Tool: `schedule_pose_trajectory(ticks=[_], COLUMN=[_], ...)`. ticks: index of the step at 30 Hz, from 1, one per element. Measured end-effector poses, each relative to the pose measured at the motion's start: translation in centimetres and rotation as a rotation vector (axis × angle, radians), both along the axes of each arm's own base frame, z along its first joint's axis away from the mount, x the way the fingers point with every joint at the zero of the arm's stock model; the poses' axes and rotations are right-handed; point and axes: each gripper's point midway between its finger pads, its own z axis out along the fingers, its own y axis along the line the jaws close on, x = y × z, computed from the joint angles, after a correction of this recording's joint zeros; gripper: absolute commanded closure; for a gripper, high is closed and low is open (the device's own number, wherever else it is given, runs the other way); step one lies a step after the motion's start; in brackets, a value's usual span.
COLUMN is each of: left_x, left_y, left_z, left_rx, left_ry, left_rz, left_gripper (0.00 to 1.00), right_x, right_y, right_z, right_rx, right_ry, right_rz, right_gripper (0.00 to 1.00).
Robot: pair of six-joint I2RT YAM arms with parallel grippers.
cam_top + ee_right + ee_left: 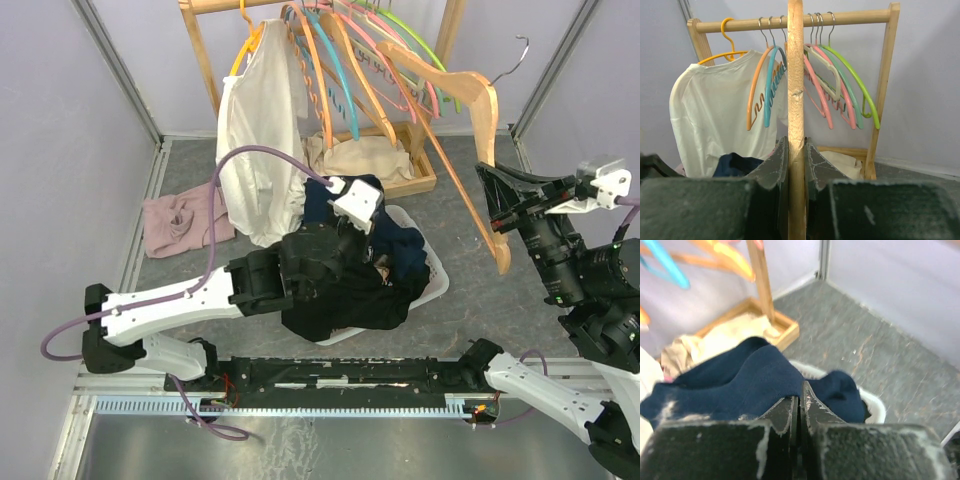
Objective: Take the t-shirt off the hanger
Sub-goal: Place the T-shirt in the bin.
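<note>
While I check the left wrist view, left pincer shows pressed together, tips meeting on a fold of the navy t-shirt. That shirt hangs from that pincer over the white basket, on no hanger, mid-worktop in front of the rack. Right pincer pinches the wooden hanger near the end of one arm. The hanger is bare and held tilted above the right side of the worktop, with its hook up and away from me, apart from the basket. Beyond both, the wooden rack stands at the far edge. It carries a white t-shirt on a yellow hanger at its left, then a row of bare coloured hangers. Cream cloth lies in the rack's base frame. Pink cloth lies on the worktop left of the basket, near the left wall.
</note>
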Motion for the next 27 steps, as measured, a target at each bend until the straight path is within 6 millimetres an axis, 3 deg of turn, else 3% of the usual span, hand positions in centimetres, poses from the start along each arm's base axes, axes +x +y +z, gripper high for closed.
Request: schedule_pose_trajectory(ticks=[8, 18, 22, 25, 27], left_x=[-2.3, -3.5, -3.5, -3.2, -3.0], left_y=[0.7, 3.7, 4.0, 3.4, 2.9], left_z=[11.9, 21.5, 21.7, 19.0, 16.1], left_rx=[-0.14, -0.282, -0.286, -0.228, -0.175], left_ry=[-0.152, -0.27, -0.272, -0.254, -0.227], left_rz=[-0.061, -0.09, -0.083, -0.074, -0.067], left_gripper=[0.97, 0.97, 0.97, 0.97, 0.97], right_x=[0.4, 0.5, 0.5, 0.6, 0.6], right_y=[0.2, -0.5, -0.9, -1.2, -1.3], right_z=[-0.3, -0.3, -0.2, -0.2, -0.3], right_rx=[-0.006, -0.004, -0.004, -0.002, -0.003], right_ry=[0.011, 0.012, 0.011, 0.01, 0.012], right_rz=[-0.009, -0.041, -0.06, -0.074, -0.082], right_gripper=[0.98, 0.98, 0.98, 0.98, 0.98])
